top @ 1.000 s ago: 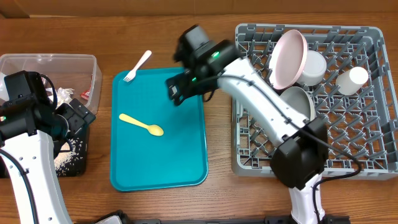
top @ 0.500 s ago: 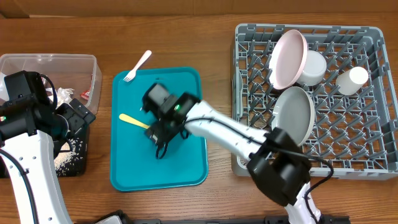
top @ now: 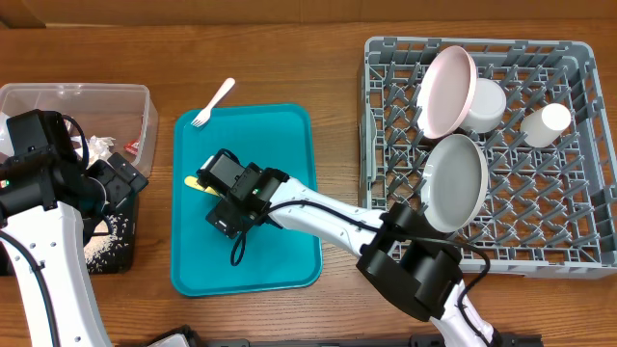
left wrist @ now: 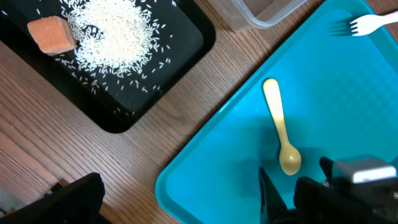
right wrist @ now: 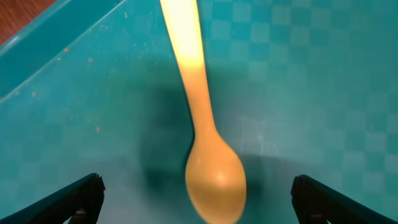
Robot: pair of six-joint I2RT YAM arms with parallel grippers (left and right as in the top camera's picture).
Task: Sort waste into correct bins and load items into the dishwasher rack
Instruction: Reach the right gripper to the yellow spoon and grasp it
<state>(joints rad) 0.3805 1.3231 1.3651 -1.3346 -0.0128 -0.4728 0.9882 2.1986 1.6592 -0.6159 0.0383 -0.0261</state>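
Note:
A yellow spoon (right wrist: 214,180) lies on the flat teal tray (top: 280,251). My right gripper (right wrist: 199,208) is low over it and open, a finger on each side of the spoon's bowl, touching nothing. From overhead the right gripper (top: 233,204) hides most of the spoon (top: 193,181). My left gripper (top: 125,178) is open and holds nothing, between the clear tub (top: 39,96) and the black tray (left wrist: 180,56) with rice (left wrist: 115,34) and an orange cube (left wrist: 51,35). The dishwasher rack (top: 578,222) holds a pink plate (top: 448,92), a grey-green plate (top: 455,183), a white bowl (top: 490,104) and a cup (top: 554,123).
A pale fork (top: 214,101) lies across the teal tray's back edge onto the wood. Crumpled napkins (top: 96,146) and a red-and-white wrapper (top: 133,145) sit in the clear tub. My right arm stretches from the rack's front left corner across the tray.
My right gripper has swung from the tray's back right corner forward and left, down onto the spoon. The left arm has not moved. Both grippers stay open.

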